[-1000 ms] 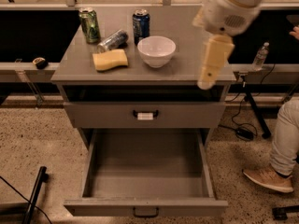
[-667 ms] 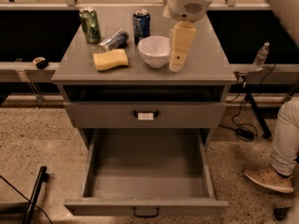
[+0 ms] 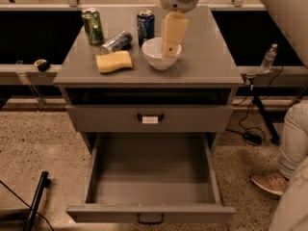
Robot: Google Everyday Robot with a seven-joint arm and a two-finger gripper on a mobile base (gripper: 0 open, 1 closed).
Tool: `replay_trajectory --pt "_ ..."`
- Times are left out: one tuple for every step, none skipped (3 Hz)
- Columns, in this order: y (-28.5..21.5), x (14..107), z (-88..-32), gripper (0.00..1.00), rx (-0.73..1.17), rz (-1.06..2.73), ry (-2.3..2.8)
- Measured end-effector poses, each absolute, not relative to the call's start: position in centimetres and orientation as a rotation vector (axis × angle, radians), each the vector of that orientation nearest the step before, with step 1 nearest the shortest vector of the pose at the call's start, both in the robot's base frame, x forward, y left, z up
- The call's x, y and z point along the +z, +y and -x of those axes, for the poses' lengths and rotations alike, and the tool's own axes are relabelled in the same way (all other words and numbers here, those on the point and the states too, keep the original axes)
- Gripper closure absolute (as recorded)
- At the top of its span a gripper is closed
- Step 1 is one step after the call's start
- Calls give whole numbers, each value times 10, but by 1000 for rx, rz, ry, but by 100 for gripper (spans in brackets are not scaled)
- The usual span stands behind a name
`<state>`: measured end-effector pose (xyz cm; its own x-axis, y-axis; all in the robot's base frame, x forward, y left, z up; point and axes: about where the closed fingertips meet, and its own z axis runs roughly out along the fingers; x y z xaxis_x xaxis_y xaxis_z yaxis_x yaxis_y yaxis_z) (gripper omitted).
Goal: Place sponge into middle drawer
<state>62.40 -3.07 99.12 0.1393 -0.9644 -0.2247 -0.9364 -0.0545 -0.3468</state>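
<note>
The pale-yellow sponge [image 3: 114, 61] lies flat on the grey cabinet top [image 3: 207, 61], left of the white bowl [image 3: 155, 57]. The middle drawer [image 3: 151, 177] is pulled wide open at the bottom, with a plain dark handle [image 3: 150, 219] and nothing on its flat grey inside. My gripper [image 3: 170, 51] hangs from above, cream-yellow, over the bowl's right half. It is well right of the sponge and holds nothing.
A green can [image 3: 92, 26] and a blue can [image 3: 145, 24] stand at the back of the top, with a silver can [image 3: 116, 42] lying between them. A closed drawer with a white-tagged handle [image 3: 150, 118] sits above the open one. A person's leg [image 3: 293, 148] is at the right.
My gripper has moved left, from the cabinet top's right edge to above the white bowl. The sponge and the drawer have not moved.
</note>
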Motion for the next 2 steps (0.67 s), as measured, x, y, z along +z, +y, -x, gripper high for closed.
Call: replay_trajectory --pt "-5 979 -651 0 -86 2034 1798" --pt "24 958 -681 0 -38 2058 1776"
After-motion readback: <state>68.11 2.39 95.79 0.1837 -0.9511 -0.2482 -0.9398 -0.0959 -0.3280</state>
